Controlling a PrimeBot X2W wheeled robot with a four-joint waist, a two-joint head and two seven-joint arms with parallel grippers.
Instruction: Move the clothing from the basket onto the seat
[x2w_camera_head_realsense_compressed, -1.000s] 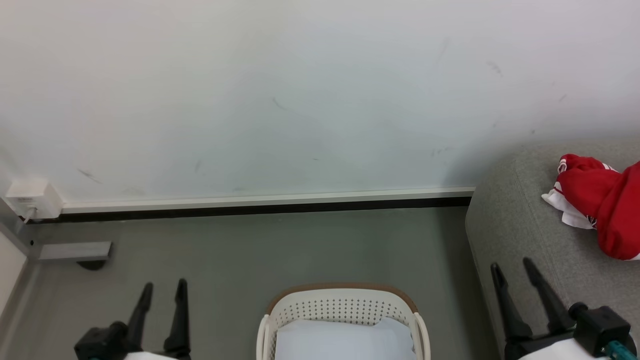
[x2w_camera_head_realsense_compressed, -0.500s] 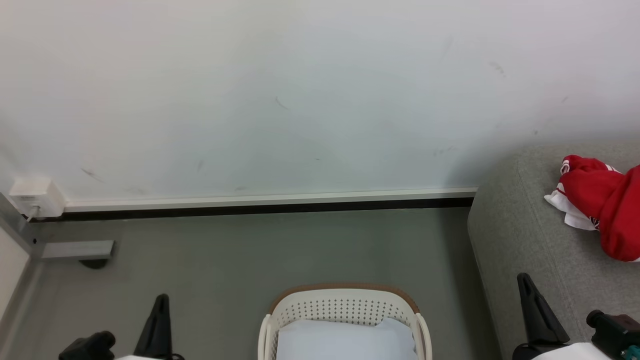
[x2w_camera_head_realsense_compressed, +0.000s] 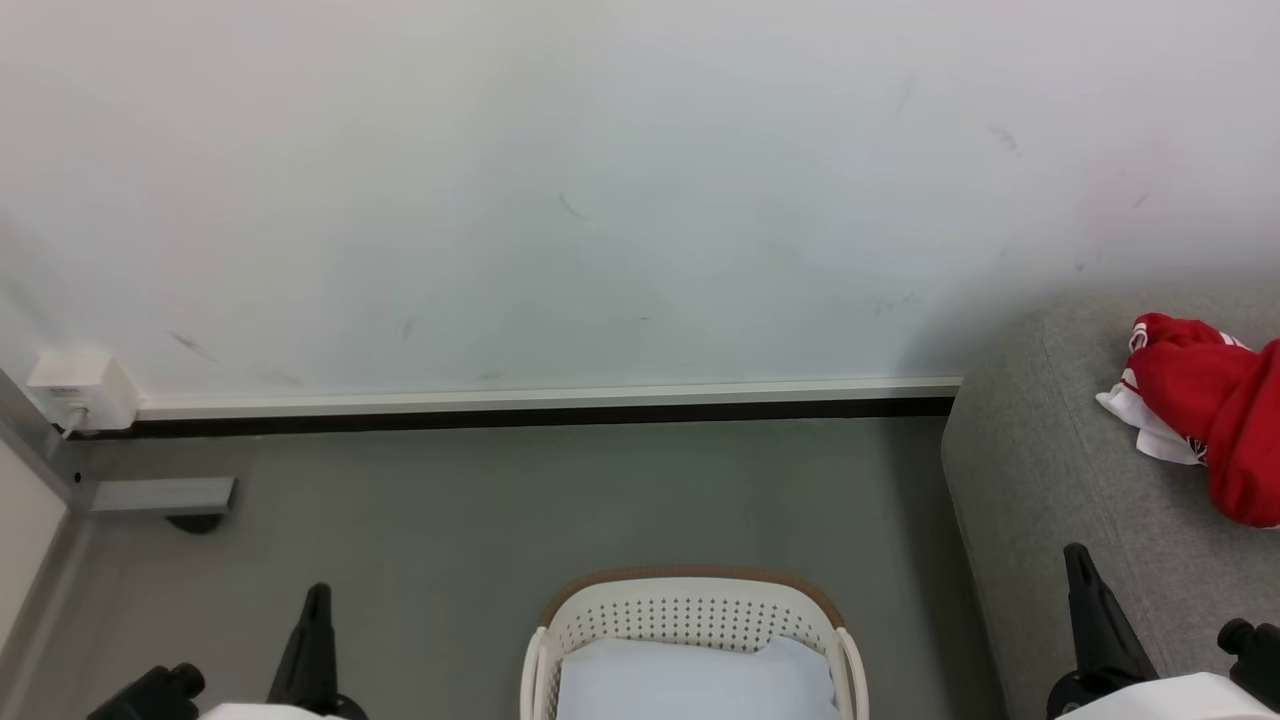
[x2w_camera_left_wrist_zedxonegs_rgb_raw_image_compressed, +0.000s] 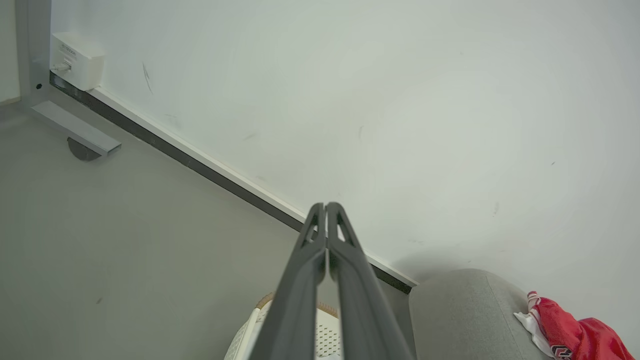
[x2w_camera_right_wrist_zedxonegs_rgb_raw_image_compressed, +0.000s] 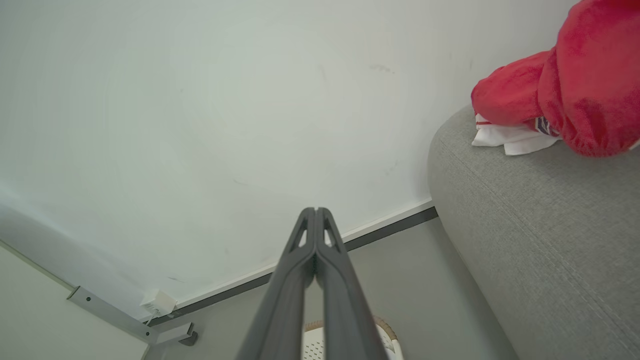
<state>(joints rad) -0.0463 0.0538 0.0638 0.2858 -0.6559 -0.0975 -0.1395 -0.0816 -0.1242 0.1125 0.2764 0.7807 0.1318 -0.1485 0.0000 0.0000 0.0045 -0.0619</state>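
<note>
Red soft clothing (x2w_camera_head_realsense_compressed: 1215, 420), white-trimmed, lying on large light grey fabric seat (x2w_camera_head_realsense_compressed: 1040, 470), ahead-right of right pincer (x2w_camera_head_realsense_compressed: 1080, 565), well apart from left pincer (x2w_camera_head_realsense_compressed: 318, 600); both narrow, holding nothing.

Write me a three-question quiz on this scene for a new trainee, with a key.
1. True or false: the left gripper and the right gripper are both shut and hold nothing.
2. Fill in the blank: the laundry basket holds a pale bluish-white ____.
3. Pick one: the red clothing lies A) in the laundry basket, B) on the grey sofa, C) in the right gripper.

Key: 1 true. 2 sheet. 3 B.
</note>
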